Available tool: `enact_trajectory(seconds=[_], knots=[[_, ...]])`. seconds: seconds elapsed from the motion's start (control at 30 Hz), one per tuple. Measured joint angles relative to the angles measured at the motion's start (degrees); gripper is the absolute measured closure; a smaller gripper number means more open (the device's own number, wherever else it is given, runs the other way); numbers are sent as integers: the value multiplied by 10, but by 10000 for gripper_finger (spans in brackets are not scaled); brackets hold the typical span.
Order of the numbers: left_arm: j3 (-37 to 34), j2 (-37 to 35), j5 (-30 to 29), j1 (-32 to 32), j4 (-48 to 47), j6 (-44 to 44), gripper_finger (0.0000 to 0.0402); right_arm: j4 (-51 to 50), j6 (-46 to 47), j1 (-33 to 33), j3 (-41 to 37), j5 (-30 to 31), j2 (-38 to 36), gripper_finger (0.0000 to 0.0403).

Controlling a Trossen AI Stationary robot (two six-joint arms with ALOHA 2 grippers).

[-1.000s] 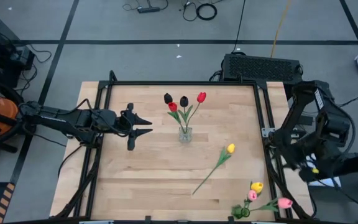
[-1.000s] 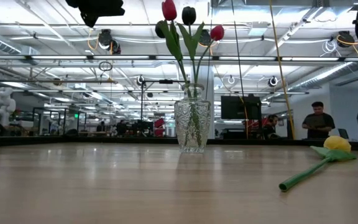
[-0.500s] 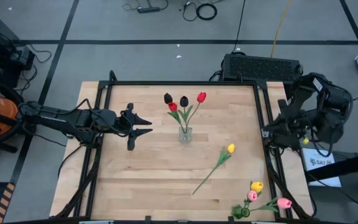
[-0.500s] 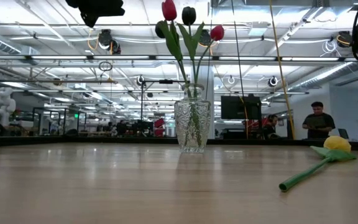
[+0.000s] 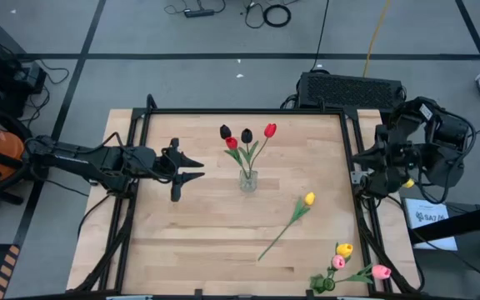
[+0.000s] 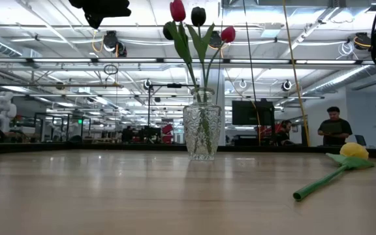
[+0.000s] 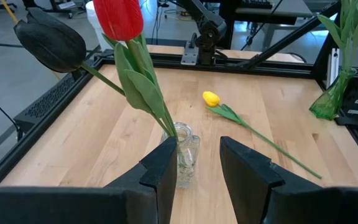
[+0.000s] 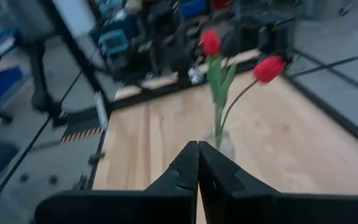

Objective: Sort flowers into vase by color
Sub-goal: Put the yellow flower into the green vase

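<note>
A clear glass vase (image 5: 248, 179) stands mid-table, holding two red and two black flowers (image 5: 247, 137); it also shows in the low view (image 6: 202, 134). A yellow flower (image 5: 290, 218) lies flat on the wood to its near right. A green vase (image 5: 322, 283) with yellow and pink flowers (image 5: 344, 254) stands at the near right corner. My left gripper (image 5: 202, 168) hovers open just left of the clear vase, which shows beyond its fingers in the left wrist view (image 7: 197, 142). My right gripper (image 5: 363, 167) is shut (image 8: 197, 163) at the table's right edge, pointing at the clear vase.
A black frame (image 5: 352, 142) runs around the table's edges. Bare wood lies between the clear vase and the near edge (image 5: 198, 242). A black box (image 5: 348, 87) sits behind the far right corner. People stand in the room beyond the table (image 6: 333, 127).
My right arm has swung along the table's right edge from the near side toward the far side. It has turned so that its gripper faces the table's left, toward the clear vase. The flowers and vases have kept still.
</note>
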Motion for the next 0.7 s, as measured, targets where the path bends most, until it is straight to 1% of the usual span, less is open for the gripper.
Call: enact_trajectory(seconds=[0.17, 0.4, 0.5, 0.63, 0.7], knots=[[0, 0, 0, 0, 0, 0, 272, 0, 30, 0, 0, 63, 0, 402], [0, 0, 0, 0, 2, -1, 272, 0, 123, 0, 0, 160, 1, 402], [0, 2, 0, 0, 31, -1, 272, 0, 148, 0, 0, 183, 10, 402], [0, 11, 0, -1, 82, -1, 272, 0, 167, -11, 0, 192, 27, 402], [0, 15, 11, -1, 121, 0, 272, 0, 172, -19, 0, 191, 35, 402]])
